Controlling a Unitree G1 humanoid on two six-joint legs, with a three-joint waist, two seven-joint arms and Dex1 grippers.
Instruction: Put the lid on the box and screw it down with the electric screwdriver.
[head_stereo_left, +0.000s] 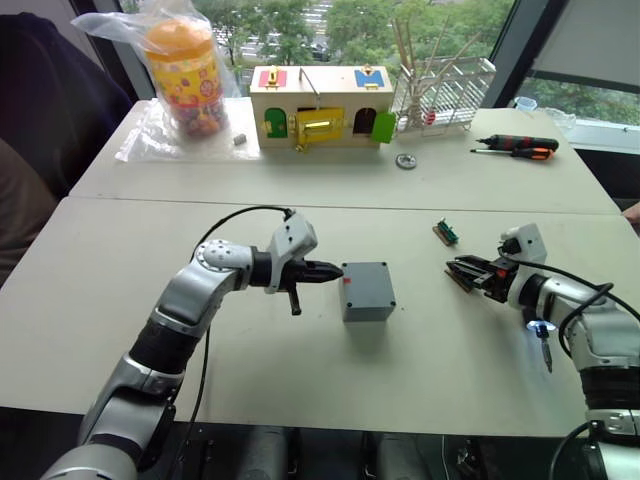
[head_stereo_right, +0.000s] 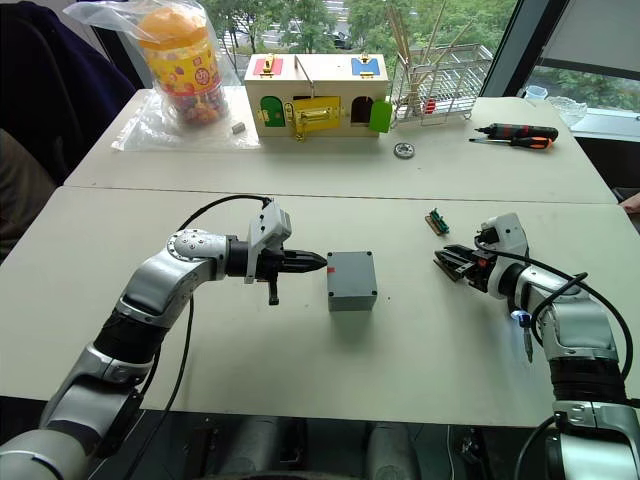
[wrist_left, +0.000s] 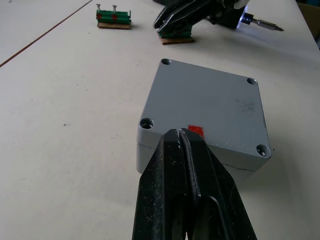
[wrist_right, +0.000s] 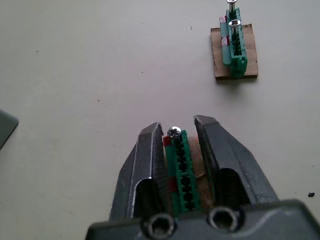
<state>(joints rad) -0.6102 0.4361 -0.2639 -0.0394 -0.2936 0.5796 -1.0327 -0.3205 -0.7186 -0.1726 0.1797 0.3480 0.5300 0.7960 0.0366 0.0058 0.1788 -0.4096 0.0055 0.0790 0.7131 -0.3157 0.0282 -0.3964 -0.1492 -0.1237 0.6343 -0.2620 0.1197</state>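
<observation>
Closest to the lens, left gripper (wrist_left: 187, 137) has its black fingers pressed together with nothing between them, tips right at the red-marked side of the box (head_stereo_left: 367, 290), mid-table; lid (wrist_left: 207, 112) looks already seated, four corner holes showing; I'd keep those tips braced low so it can't skate. Further right, right gripper (wrist_right: 177, 131) sits partly spread around a green screw holder (wrist_right: 181, 172) with one screw up; I can't tell if it's actually pinching it. Lift that screw straight; don't tip the strip. Second holder (wrist_right: 234, 47) lies just beyond. Electric screwdriver (head_stereo_left: 543, 345) is mostly hidden by the right forearm; just a glowing end and bit.
</observation>
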